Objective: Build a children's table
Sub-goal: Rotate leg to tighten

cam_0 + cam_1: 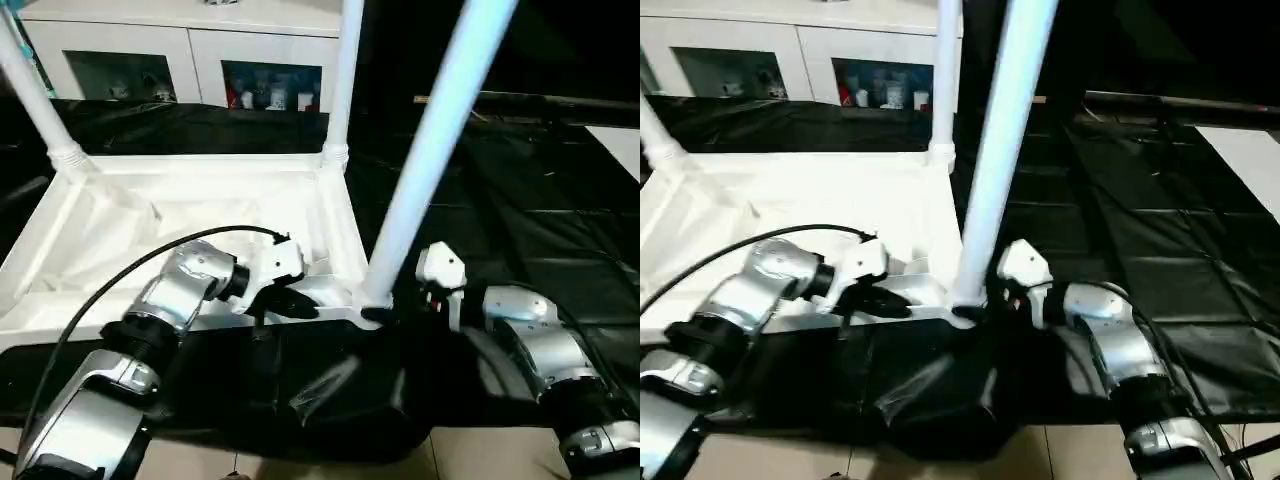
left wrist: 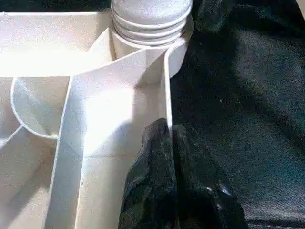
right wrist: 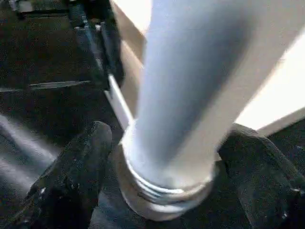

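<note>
1. Looking down, we see the children's table [image 1: 150,215] lying upside down on black sheeting [image 1: 520,200], its white ribbed underside facing up.
2. We count three tube legs standing in corner sockets: the near right leg [image 1: 430,150], the far right leg [image 1: 343,80] and the far left leg [image 1: 30,90].
3. Our left gripper [image 2: 171,143] has its black fingers pressed together, their tips against the table's near rim [image 2: 167,90] just beside the near right socket [image 2: 176,57].
4. Our right gripper [image 3: 162,157] stands apart, one finger [image 3: 78,167] on each side of the near right leg's base, with small gaps showing.
5. We find open black sheeting to the right of the table; a white cabinet [image 1: 200,45] stands behind its far edge.
</note>
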### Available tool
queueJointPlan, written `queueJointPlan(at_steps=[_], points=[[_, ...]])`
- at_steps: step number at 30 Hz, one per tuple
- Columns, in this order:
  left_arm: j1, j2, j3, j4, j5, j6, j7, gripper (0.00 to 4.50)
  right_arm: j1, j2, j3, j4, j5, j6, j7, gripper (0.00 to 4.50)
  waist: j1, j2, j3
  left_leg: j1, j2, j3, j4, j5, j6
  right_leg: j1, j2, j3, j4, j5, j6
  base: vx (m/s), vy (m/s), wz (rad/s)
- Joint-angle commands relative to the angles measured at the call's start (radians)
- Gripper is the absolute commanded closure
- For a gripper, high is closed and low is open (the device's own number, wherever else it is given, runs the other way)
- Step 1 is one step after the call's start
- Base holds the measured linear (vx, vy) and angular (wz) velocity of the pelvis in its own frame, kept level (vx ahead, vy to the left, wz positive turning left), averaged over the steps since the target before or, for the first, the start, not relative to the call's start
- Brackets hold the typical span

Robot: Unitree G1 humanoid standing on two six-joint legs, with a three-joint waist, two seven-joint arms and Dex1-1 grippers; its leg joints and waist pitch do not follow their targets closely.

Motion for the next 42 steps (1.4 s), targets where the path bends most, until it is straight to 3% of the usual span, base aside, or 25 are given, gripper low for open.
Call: queueJointPlan(at_steps=[1, 5, 7, 10, 12, 17, 20, 27, 34, 38, 42], points=[[0.036, 0.003, -0.058, 0.004, 0.024, 0.010, -0.051, 4.50, -0.017, 0.005, 0.016, 0.001, -0.014, -0.006, 0.002, 0.72, -0.002, 0.004, -0.053, 0.014, 0.019, 0.009, -0.059, -0.210, 0.054, 0.042, -0.037, 0.022, -0.043, -0.051, -0.265, 0.000, 0.000, 0.00], [0.044, 0.006, -0.063, -0.016, 0.016, 0.020, -0.058, 4.50, -0.048, 0.025, 0.030, 0.046, -0.041, -0.023, -0.030, 0.72, -0.008, 0.006, -0.051, 0.018, 0.018, 0.009, -0.062, -0.243, 0.023, 0.037, -0.035, 0.025, -0.047, -0.100, -0.253, 0.000, 0.000, 0.00], [0.045, 0.005, -0.064, -0.018, 0.016, 0.022, -0.054, 4.50, -0.102, 0.056, 0.039, 0.130, -0.080, -0.056, -0.088, 0.72, -0.014, 0.005, -0.053, 0.013, 0.015, 0.008, -0.062, -0.236, 0.019, 0.038, -0.035, 0.024, -0.044, -0.091, -0.254, 0.000, 0.000, 0.00], [0.045, 0.004, -0.063, -0.017, 0.020, 0.023, -0.051, 4.50, -0.116, 0.059, 0.046, 0.148, -0.096, -0.058, -0.089, 1.07, -0.019, 0.000, -0.049, 0.011, 0.014, 0.007, -0.061, -0.250, 0.018, 0.038, -0.035, 0.027, -0.047, -0.124, -0.239, 0.000, 0.000, 0.00], [0.049, 0.005, -0.061, -0.024, 0.021, 0.029, -0.049, 4.50, -0.119, 0.051, 0.057, 0.152, -0.106, -0.067, -0.077, 1.07, -0.020, 0.000, -0.048, 0.012, 0.015, 0.007, -0.061, -0.259, 0.022, 0.036, -0.036, 0.028, -0.048, -0.151, -0.234, 0.000, 0.000, 0.00], [0.056, 0.009, -0.060, -0.037, 0.020, 0.039, -0.049, 4.50, -0.125, 0.051, 0.047, 0.175, -0.096, -0.077, -0.060, 1.53, -0.021, 0.001, -0.049, 0.012, 0.016, 0.006, -0.061, -0.263, 0.023, 0.035, -0.036, 0.028, -0.049, -0.161, -0.233, 0.000, 0.000, 0.00], [0.058, 0.010, -0.063, -0.038, 0.020, 0.041, -0.049, 4.50, -0.128, 0.054, 0.036, 0.190, -0.082, -0.089, -0.048, 1.78, -0.024, 0.004, -0.051, 0.012, 0.015, 0.007, -0.059, -0.247, 0.027, 0.035, -0.033, 0.027, -0.045, -0.118, -0.247, 0.000, 0.000, 0.00], [0.058, 0.009, -0.065, -0.039, 0.023, 0.049, -0.051, 4.50, -0.127, 0.058, 0.032, 0.204, -0.067, -0.095, -0.044, 1.82, -0.024, 0.006, -0.051, 0.013, 0.015, 0.007, -0.058, -0.256, 0.032, 0.036, -0.033, 0.027, -0.044, -0.114, -0.257, 0.000, 0.000, 0.00], [0.064, 0.008, -0.059, -0.041, 0.023, 0.051, -0.033, 4.50, -0.126, 0.068, 0.021, 0.213, -0.051, -0.086, -0.043, 1.83, -0.023, 0.001, -0.051, 0.011, 0.015, 0.008, -0.057, -0.242, 0.039, 0.037, -0.033, 0.027, -0.042, -0.111, -0.255, 0.000, 0.000, 0.00], [0.055, -0.028, -0.027, -0.001, 0.026, 0.061, 0.068, 4.50, -0.126, 0.114, -0.017, 0.244, -0.032, -0.037, -0.153, 1.83, -0.026, 0.000, -0.048, 0.012, 0.014, 0.008, -0.060, -0.266, 0.029, 0.032, -0.034, 0.028, -0.048, -0.160, -0.247, 0.000, 0.000, 0.00], [0.048, -0.069, -0.010, 0.024, 0.020, 0.070, 0.124, 4.50, -0.108, 0.157, -0.021, 0.259, -0.040, -0.021, -0.239, 1.84, -0.028, -0.001, -0.046, 0.014, 0.014, 0.003, -0.065, -0.308, 0.003, 0.030, -0.038, 0.029, -0.059, -0.262, -0.208, 0.000, 0.000, 0.00]])
